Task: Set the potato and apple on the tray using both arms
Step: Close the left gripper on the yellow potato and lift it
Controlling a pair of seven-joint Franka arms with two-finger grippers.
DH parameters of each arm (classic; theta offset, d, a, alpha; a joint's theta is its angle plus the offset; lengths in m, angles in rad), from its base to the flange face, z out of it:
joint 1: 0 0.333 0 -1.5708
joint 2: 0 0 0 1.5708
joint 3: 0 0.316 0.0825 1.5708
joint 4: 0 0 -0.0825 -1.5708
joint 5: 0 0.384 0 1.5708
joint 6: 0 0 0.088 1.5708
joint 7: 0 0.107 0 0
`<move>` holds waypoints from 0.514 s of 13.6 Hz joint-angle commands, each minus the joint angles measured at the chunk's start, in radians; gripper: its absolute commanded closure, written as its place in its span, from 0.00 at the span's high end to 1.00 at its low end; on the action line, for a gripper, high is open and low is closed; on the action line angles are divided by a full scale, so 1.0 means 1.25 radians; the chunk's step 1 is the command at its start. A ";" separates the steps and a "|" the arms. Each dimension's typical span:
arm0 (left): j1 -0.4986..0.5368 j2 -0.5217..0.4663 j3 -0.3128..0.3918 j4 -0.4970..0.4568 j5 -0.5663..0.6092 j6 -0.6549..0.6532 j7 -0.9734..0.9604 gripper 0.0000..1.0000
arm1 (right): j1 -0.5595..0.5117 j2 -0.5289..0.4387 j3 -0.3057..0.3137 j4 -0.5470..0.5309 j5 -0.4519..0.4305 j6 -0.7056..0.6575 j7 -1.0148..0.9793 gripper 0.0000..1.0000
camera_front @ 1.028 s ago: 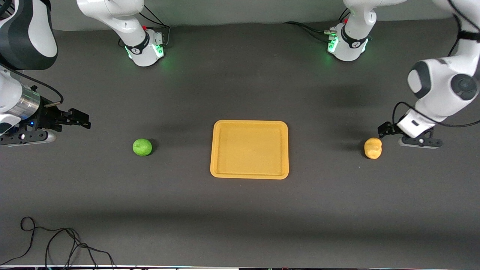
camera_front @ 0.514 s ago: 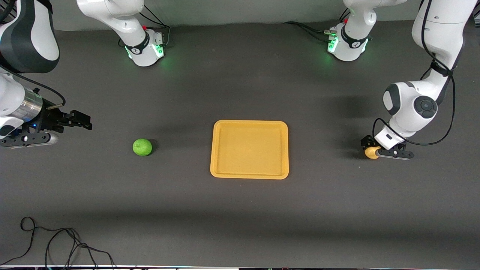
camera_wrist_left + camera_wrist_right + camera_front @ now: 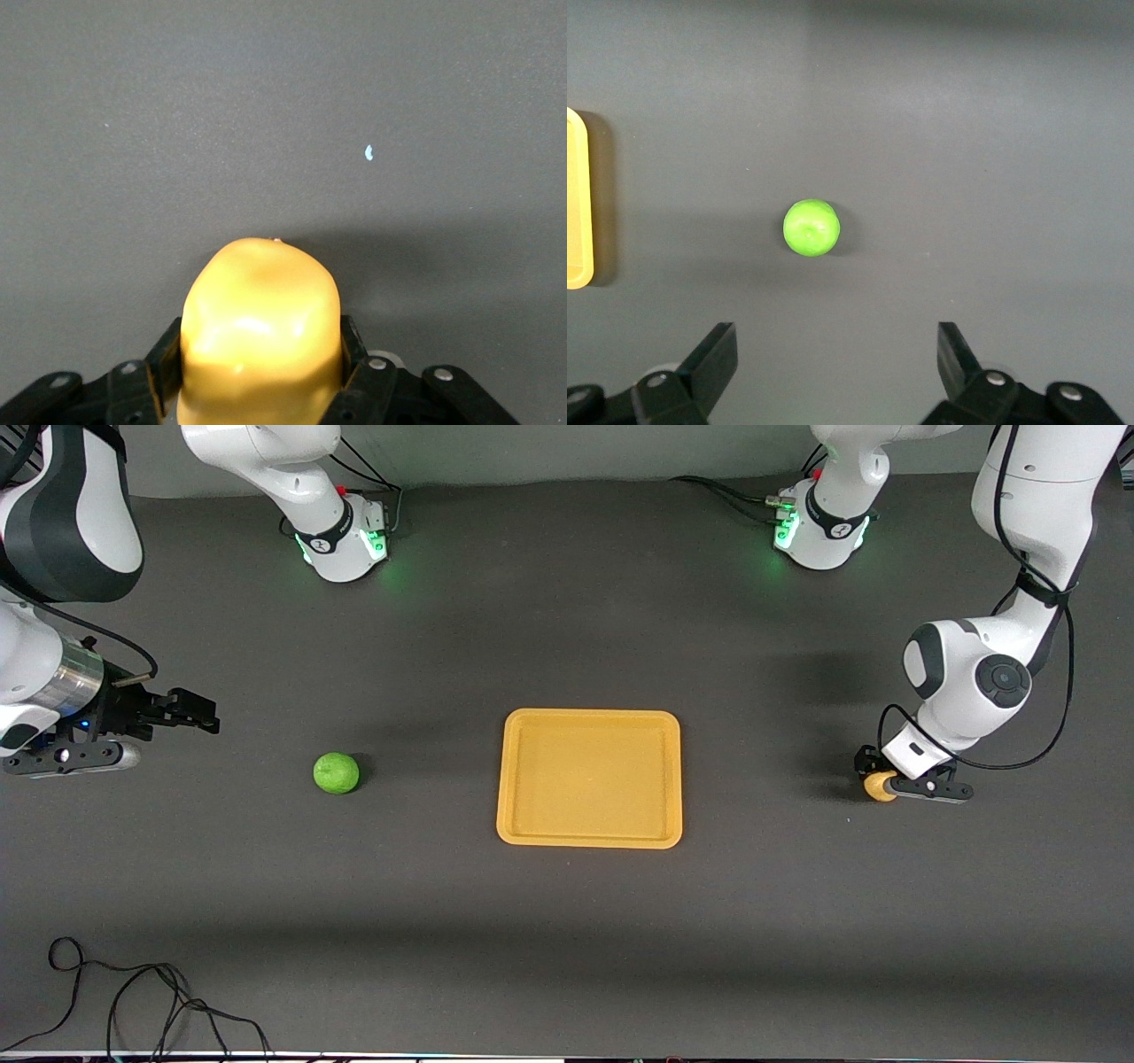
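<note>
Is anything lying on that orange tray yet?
No: the tray is bare, the apple sits on the table, and the potato is between the left gripper fingers.

Count on the table: one potato [image 3: 879, 786], one green apple [image 3: 337, 772], one orange-yellow tray [image 3: 589, 838]. Two white arms, each with one black two-finger gripper: left gripper [image 3: 889, 781], right gripper [image 3: 202, 715]. One loose black cable [image 3: 133, 992] (coiled at the table's near edge).
</note>
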 commanded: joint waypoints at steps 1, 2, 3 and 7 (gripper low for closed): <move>-0.005 -0.054 0.008 0.021 0.005 -0.088 -0.008 0.36 | 0.005 -0.001 -0.002 -0.003 0.006 0.010 0.018 1.00; -0.003 -0.093 0.009 0.038 0.005 -0.147 -0.007 0.36 | 0.005 -0.001 -0.002 -0.003 0.006 0.010 0.018 1.00; -0.001 -0.131 0.013 0.058 0.003 -0.211 -0.004 0.36 | 0.005 -0.001 -0.002 -0.003 0.006 0.010 0.018 1.00; -0.027 -0.184 -0.001 0.230 -0.008 -0.505 -0.082 0.36 | 0.004 -0.001 -0.002 -0.007 0.006 0.010 0.018 1.00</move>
